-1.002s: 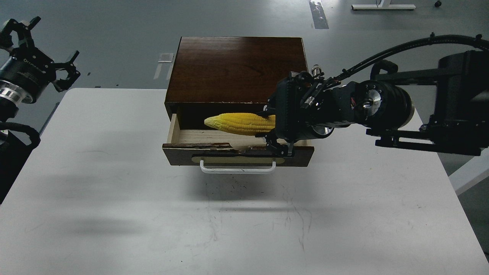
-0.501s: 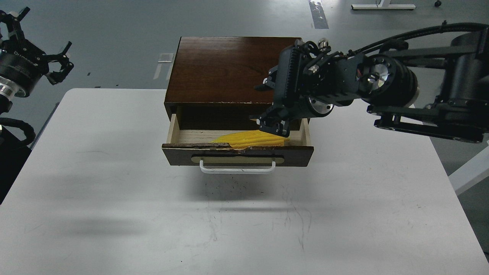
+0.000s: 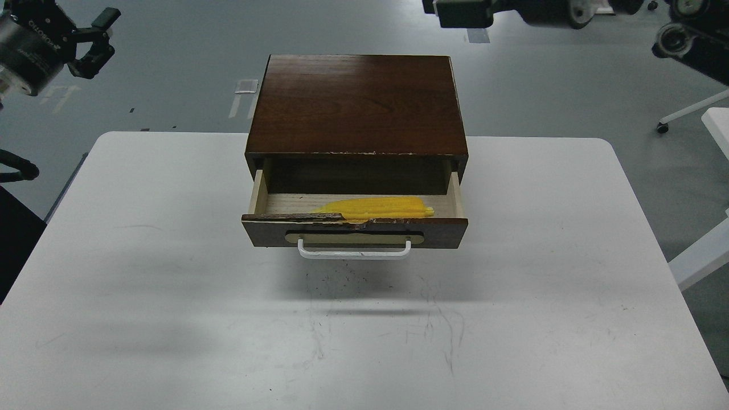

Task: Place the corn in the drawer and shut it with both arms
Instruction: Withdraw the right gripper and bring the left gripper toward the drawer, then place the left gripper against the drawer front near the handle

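Note:
The yellow corn lies on the pale floor of the open drawer, lengthwise along its front wall, with its tip to the left. The drawer is pulled out of the dark brown box, and its white bar handle faces me. My left gripper is open and empty, high at the far left, well away from the box. Only a black end part of my right arm shows at the top edge above the box, and its fingers cannot be made out.
The box stands at the back middle of the white table. Beyond the table is grey floor, with white furniture legs at the right edge.
My right gripper let go of the corn, which dropped into the drawer, then rose up and back to the top edge. My left gripper moved up a little.

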Robot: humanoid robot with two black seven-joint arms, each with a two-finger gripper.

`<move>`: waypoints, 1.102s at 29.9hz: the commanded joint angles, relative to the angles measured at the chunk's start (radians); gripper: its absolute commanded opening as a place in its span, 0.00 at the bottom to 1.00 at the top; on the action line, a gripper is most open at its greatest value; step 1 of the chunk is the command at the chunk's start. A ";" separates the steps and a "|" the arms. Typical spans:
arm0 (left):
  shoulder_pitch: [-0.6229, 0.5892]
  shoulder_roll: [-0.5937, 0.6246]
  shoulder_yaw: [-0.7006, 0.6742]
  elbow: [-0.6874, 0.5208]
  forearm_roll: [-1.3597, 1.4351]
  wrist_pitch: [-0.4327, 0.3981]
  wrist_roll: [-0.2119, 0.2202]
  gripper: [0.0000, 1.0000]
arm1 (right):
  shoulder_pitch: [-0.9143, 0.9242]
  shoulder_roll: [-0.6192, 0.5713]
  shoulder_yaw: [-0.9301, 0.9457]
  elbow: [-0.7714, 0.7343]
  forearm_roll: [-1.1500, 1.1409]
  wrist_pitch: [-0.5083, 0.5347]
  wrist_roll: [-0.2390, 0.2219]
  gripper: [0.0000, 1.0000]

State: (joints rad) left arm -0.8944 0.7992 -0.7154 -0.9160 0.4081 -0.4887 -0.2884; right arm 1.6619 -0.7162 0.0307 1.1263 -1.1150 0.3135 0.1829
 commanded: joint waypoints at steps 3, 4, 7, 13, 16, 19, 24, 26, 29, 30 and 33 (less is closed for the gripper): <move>-0.001 0.005 0.001 -0.213 0.293 0.000 -0.006 0.81 | -0.040 -0.017 -0.011 -0.189 0.479 0.002 -0.010 1.00; -0.001 0.006 0.001 -0.240 0.332 0.000 -0.006 0.81 | -0.050 -0.023 -0.009 -0.206 0.513 0.002 -0.010 1.00; -0.001 0.009 0.001 -0.355 0.493 0.000 -0.008 0.81 | -0.091 -0.037 0.009 -0.299 0.622 0.001 -0.005 1.00; -0.003 0.035 -0.001 -0.576 0.687 0.000 -0.011 0.62 | -0.232 -0.034 0.029 -0.439 0.973 0.056 -0.011 1.00; -0.001 0.035 0.001 -0.653 0.775 0.000 -0.011 0.47 | -0.297 -0.031 0.049 -0.476 1.141 0.102 -0.016 1.00; -0.001 0.035 0.011 -0.722 0.851 0.000 -0.011 0.31 | -0.353 -0.031 0.077 -0.479 1.241 0.108 -0.016 1.00; -0.004 0.037 0.040 -0.785 1.013 0.000 -0.012 0.00 | -0.430 -0.032 0.107 -0.482 1.250 0.101 -0.016 1.00; -0.023 0.034 0.060 -0.790 1.072 0.000 -0.015 0.00 | -0.442 -0.034 0.107 -0.484 1.250 0.101 -0.016 1.00; -0.061 0.032 0.100 -0.791 1.089 0.000 -0.017 0.00 | -0.449 -0.035 0.110 -0.491 1.250 0.101 -0.016 1.00; -0.083 0.032 0.129 -0.794 1.089 0.000 -0.015 0.00 | -0.449 -0.035 0.112 -0.499 1.253 0.102 -0.016 1.00; -0.144 0.038 0.212 -0.796 1.121 0.000 -0.009 0.00 | -0.474 -0.037 0.143 -0.500 1.261 0.117 -0.004 1.00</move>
State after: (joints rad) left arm -0.9882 0.8321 -0.5736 -1.7098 1.5017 -0.4887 -0.3029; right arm 1.2124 -0.7524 0.1486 0.6278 0.1395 0.4180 0.1677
